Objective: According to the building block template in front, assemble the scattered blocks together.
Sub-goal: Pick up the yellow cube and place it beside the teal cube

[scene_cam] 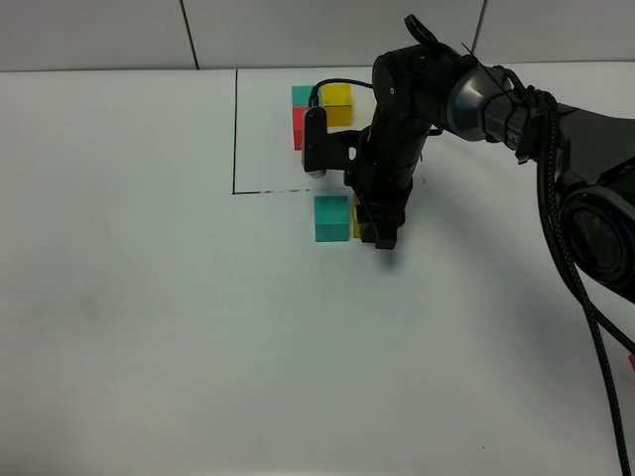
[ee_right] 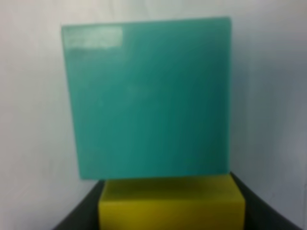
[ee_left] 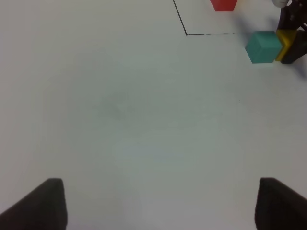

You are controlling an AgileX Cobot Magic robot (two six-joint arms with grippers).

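Exterior high view: the loose teal cube sat just outside the template, on the near side of its black frame line. The loose yellow cube was just short of the teal cube's side. The two made a row parallel to the template's near frame edge, both resting on the table.

Right wrist view agreed: the yellow face was close to the teal one.

The right gripper was clamped on the yellow cube, one dark finger on either side, pointing down. The right arm reached in across the template and covered part of it. The template's teal, yellow and red cubes showed only partly, at the far end of the frame.

The left gripper showed up in the left wrist view only. Its fingers were spread wide with nothing between them. It hung over bare table, well apart from the template and from both loose cubes.
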